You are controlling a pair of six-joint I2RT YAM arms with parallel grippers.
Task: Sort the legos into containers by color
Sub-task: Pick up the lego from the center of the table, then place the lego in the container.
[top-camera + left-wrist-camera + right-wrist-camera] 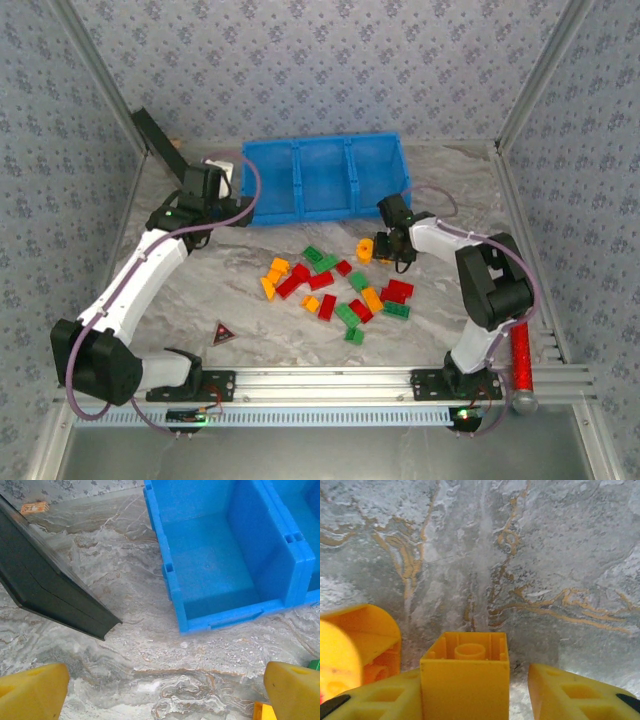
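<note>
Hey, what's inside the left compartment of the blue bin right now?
Nothing visible: the left compartment of the blue bin shows bare blue floor in the left wrist view. Its near wall hides a strip of floor right behind it.

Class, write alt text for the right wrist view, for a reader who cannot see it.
A yellow brick, hollow side showing, sits between the right gripper's open yellow fingers, a gap at its right. A rounded yellow piece is at left; grey marbled table beyond.
</note>
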